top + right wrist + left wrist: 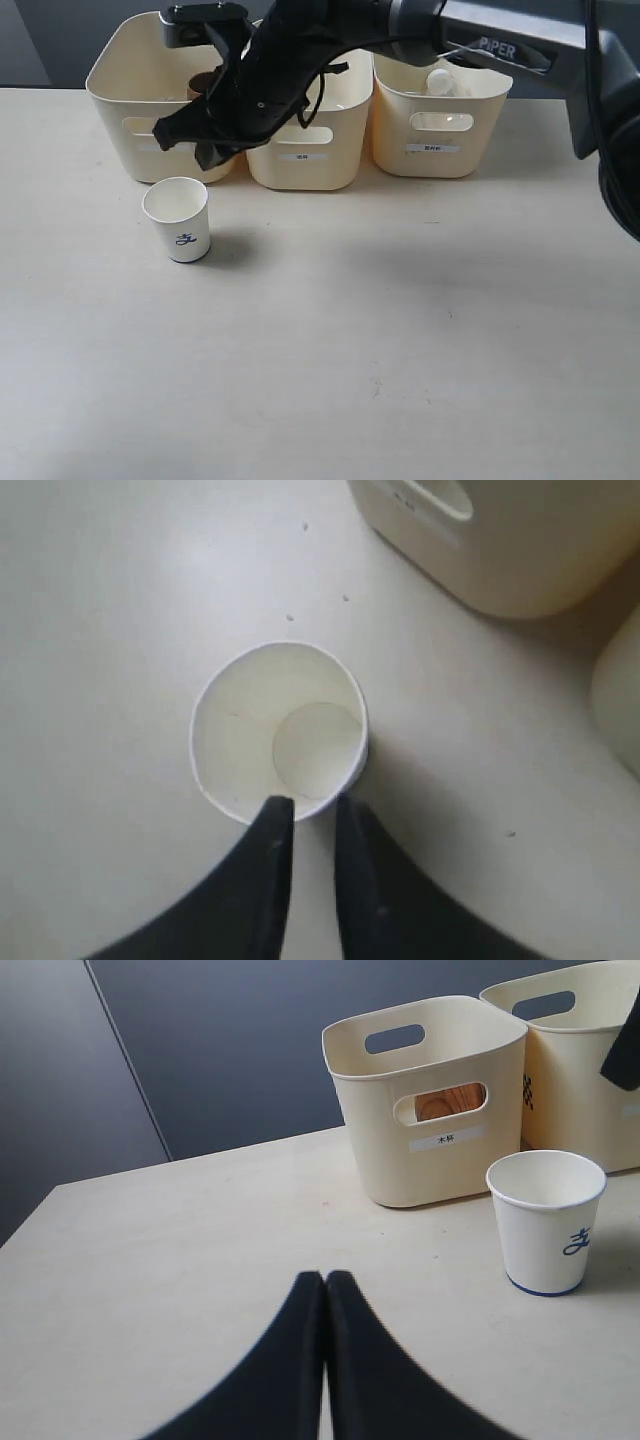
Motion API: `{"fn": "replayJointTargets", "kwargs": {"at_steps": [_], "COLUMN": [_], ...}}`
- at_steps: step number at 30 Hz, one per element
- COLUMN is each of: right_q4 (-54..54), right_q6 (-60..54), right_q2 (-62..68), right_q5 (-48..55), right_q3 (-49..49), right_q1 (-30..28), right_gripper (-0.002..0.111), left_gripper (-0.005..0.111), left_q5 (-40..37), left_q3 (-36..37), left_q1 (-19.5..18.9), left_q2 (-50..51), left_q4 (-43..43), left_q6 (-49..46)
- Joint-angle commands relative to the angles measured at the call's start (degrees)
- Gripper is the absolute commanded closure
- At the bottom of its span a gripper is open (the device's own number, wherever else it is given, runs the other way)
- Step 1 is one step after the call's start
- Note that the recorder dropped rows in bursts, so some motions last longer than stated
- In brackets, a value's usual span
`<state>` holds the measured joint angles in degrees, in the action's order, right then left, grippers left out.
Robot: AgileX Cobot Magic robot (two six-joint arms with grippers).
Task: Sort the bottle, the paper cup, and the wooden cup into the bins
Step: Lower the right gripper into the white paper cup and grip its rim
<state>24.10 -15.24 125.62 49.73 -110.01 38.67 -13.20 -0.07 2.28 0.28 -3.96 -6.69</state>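
Right arm: reached in from the upper right of the exterior view across the middle, passing in front of the middle bin [345, 140] and the left bin [115, 85], with its wrist tipped downward.
Right gripper [205, 155] [312, 815]: hung at the rim of the paper cup [178, 220] [275, 730], on the side facing the bins.
Right jaws: drawn close with a slim gap left between them. The cup's rim showed in that gap in the wrist view (whether the pads pinched the wall, I could not tell).
Paper cup: stood upright on the table [400, 350], mouth up and nothing inside, its blue mark facing front, just in front of the left bin.
Left gripper [325, 1285]: low over the table, jaws pressed together and holding nothing, with the paper cup [547, 1225] ahead of it and apart from it.
Wooden cup [200, 78] [450, 1103]: inside the left bin [370, 1140], seen through its handle cut-out.
Bottle [440, 80]: inside the right bin [400, 125], its white cap near the rim.
Bins: three in a row at the back of the table, close side by side.
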Motion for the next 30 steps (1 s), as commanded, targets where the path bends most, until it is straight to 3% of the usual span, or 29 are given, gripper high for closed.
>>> {"fn": "replayJointTargets", "kwargs": {"at_steps": [1, 6, 30], "right_q4": [0.5, 3.4, 6.4], "right_q6": [2.4, 3.4, 8.4], "right_q2": [1.1, 3.3, 5.0], "right_q5": [-0.6, -1.2, -8.2], "right_q3": [0.6, 0.6, 0.6], "right_q1": [0.1, 0.1, 0.1], "right_gripper": [0.077, 0.053, 0.053], "left_gripper": [0.107, 0.107, 0.107], "left_q5": [0.3, 0.3, 0.3], "left_q3": [0.1, 0.1, 0.1], "left_q1": [0.2, 0.2, 0.2], "left_q2": [-0.3, -0.3, -0.3], "left_q4": [0.0, 0.0, 0.0], "left_q6": [0.1, 0.1, 0.1]}}
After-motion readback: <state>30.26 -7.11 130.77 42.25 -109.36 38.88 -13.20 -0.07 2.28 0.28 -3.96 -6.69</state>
